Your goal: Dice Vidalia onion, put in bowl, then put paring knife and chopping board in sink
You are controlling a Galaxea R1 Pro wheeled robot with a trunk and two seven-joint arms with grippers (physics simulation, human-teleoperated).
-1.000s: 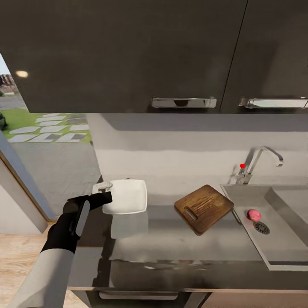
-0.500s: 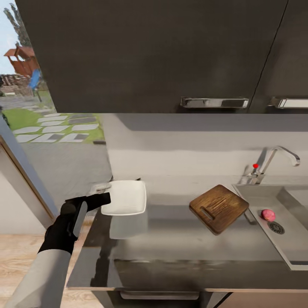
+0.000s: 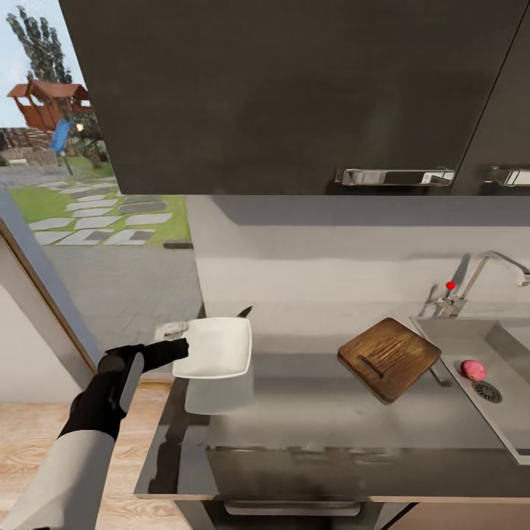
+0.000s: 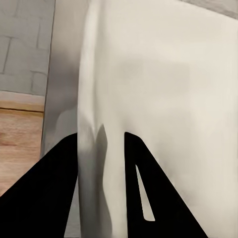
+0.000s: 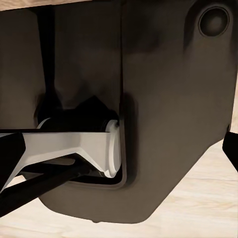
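The bowl (image 3: 214, 347), white, shallow and squarish with rounded corners, is held up above the countertop's (image 3: 316, 427) left end, its left rim overhanging the edge. The left gripper (image 3: 171, 346) pinches that rim; in the left wrist view its black fingers (image 4: 148, 193) close on either side of the bowl's (image 4: 173, 114) wall. The bowl looks empty. A dark pointed tip (image 3: 244, 311), perhaps the knife, pokes out behind the bowl's far right corner. Smooth grey countertop lies open between bowl and board (image 3: 389, 358), a dark wooden slab with a slot handle, lying askew beside the sink (image 3: 515, 434). In the steel basin at the right end, the pinkish onion (image 3: 472, 369) rests just beside the round drain (image 3: 488, 391). I cannot tell the right gripper's state.
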